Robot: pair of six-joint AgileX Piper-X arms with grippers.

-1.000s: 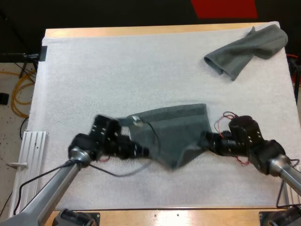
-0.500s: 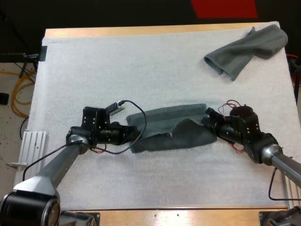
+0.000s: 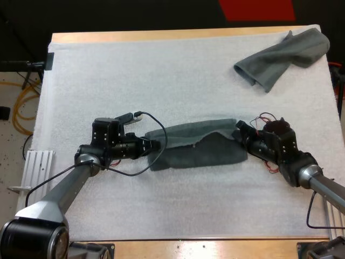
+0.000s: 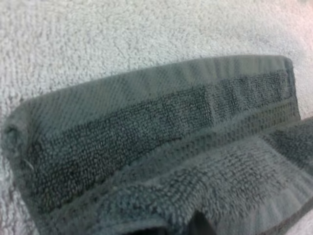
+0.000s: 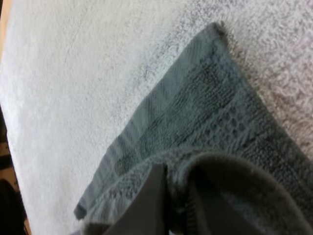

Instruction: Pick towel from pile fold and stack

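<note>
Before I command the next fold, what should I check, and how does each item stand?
1. Right gripper gripping the half-folded towel at its right end: ok. In the right wrist view a finger presses into the bunched hem.
2. Left gripper hold at the towel's left end: cannot tell. It sits at that end.
3. Folded layers aligned: not ok. The top layer's edge runs ragged, and the lower layer shows along the far side.
4. Crumpled towel apart from the work: ok. It lies at the far right corner of the mat.
</note>
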